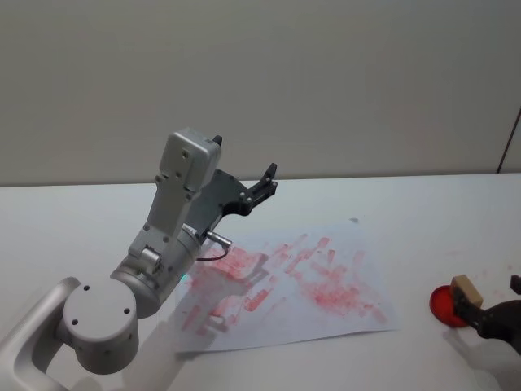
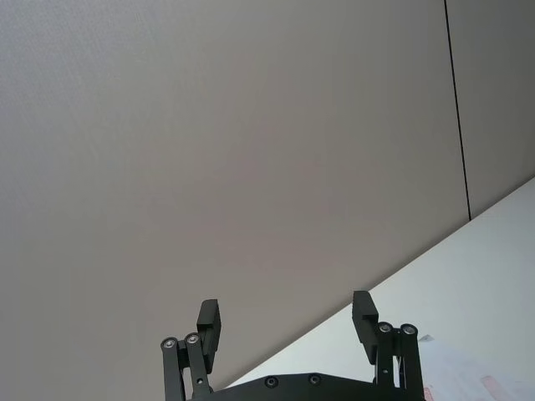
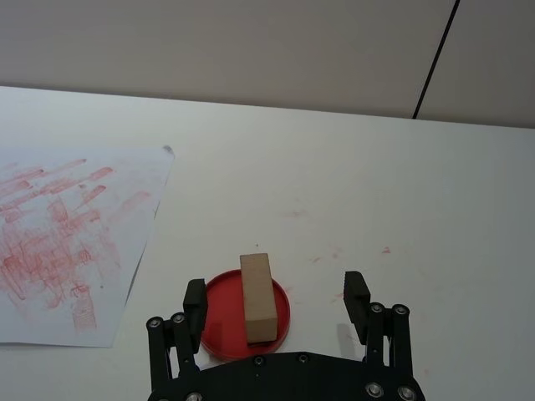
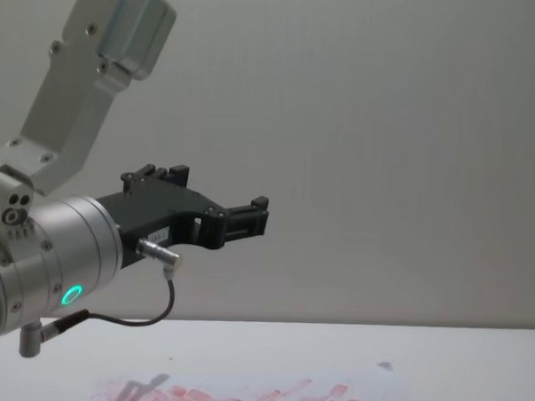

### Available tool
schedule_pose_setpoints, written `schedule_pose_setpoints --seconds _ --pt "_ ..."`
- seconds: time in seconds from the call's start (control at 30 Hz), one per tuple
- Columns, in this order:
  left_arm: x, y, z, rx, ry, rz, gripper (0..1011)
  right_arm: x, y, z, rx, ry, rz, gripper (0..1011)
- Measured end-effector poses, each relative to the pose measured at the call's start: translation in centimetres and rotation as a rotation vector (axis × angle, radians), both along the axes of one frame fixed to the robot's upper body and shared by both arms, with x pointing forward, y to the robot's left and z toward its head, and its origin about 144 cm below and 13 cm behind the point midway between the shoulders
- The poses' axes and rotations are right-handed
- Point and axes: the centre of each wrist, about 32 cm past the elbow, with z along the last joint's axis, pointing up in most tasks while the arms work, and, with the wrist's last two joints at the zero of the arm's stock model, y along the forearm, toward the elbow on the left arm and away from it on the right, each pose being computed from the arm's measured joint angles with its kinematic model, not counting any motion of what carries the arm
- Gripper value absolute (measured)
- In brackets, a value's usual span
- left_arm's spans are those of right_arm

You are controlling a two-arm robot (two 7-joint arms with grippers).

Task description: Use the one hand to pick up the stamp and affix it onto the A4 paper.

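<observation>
One white table point(image 1: 440, 212), smeared A4 paper point(image 1: 305, 285), grey wall point(image 1: 342, 81)

1. the stamp point(image 3: 257, 296) is a small light-brown wooden block, longer than it is wide, with plain faces. it rests on a round red pad point(image 3: 221, 326) on the white bench point(image 3: 418, 184), well to the right of the a4 paper point(image 1: 326, 285).
2. the a4 paper is a white sheet lying flat on the bench, turned askew to the bench's edge. its face is smeared with many red-pink rectangular imprints, and one far corner curls up slightly.
3. the hand point(image 3: 275, 294) is black, with blocky notched fingers point(image 3: 195, 302). they are spread apart on either side of the stamp, with a gap showing on both sides.
</observation>
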Motion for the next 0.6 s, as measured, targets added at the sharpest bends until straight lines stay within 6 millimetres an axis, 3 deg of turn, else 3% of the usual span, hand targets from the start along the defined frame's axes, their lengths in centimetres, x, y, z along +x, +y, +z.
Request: schedule_pose_setpoints --seconds 0.6 --pt "0.0 0.0 0.0 0.0 0.0 0.0 1001 1.6 0.3 -0.4 -0.013 0.051 0.013 970"
